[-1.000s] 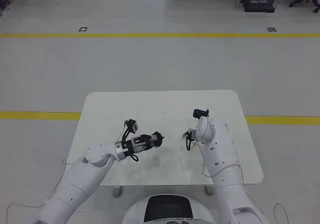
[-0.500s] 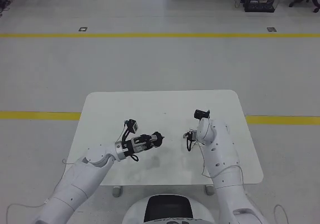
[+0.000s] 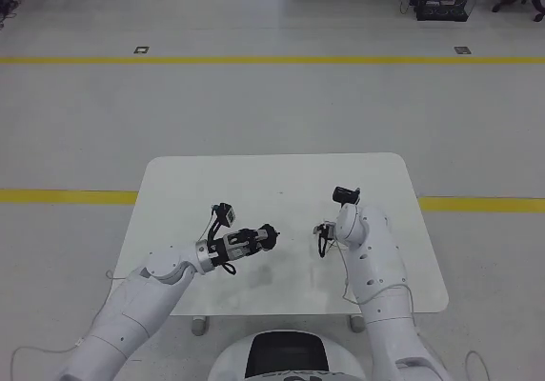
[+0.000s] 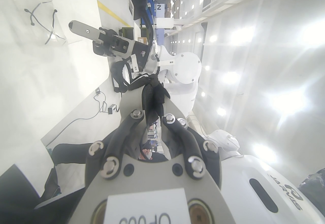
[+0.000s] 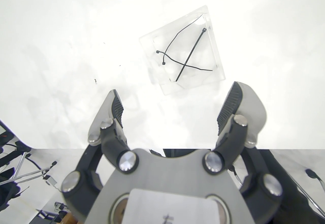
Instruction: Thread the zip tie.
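Right gripper (image 5: 175, 90) hangs with fingers spread wide, nothing held. Zip ties (image 5: 190, 55): three black ones, crossed over each other, lying in a clear tray (image 5: 206, 53) just ahead of it. None threaded yet. Tray sits flat on the white counter (image 5: 63, 32).

Left gripper (image 4: 153, 98) is held off the counter near centre of the top view, facing the right one. Fingers drawn together; cannot tell whether anything thin is pinched.

Risks, as I judge them:
- Ties overlap, so a pinch may lift two or catch only a tail.
- Tray looks light, may skid or tip if a finger lands on its wall.
- Thin strap may twist in the grip, leaving head and tip misaligned.
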Robot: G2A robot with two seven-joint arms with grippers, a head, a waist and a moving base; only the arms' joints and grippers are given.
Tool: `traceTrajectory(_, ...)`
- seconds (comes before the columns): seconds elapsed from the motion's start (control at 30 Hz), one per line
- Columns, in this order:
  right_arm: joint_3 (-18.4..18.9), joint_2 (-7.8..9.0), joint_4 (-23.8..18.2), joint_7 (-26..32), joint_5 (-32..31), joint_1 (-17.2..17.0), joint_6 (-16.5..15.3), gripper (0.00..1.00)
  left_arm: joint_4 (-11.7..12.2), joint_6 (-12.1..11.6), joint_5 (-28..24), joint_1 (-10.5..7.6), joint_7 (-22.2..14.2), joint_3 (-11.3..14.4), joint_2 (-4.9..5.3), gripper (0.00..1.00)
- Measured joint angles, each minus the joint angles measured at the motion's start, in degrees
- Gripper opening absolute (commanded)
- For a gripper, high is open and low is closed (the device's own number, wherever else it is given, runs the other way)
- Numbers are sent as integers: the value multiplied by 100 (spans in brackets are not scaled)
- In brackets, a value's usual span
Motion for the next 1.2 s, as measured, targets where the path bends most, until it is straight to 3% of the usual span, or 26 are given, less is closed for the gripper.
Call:
traceTrajectory(0.07,10,-9,55,-22,0,19,0,56,0,0,0,0,0,0,0,0)
traceTrajectory(0.1,12,-9,89,-37,0,29,0,49,0,0,0,0,0,0,0,0)
traceTrajectory(1.2,190,-4,992,-563,0,409,0,40,0,0,0,0,0,0,0,0)
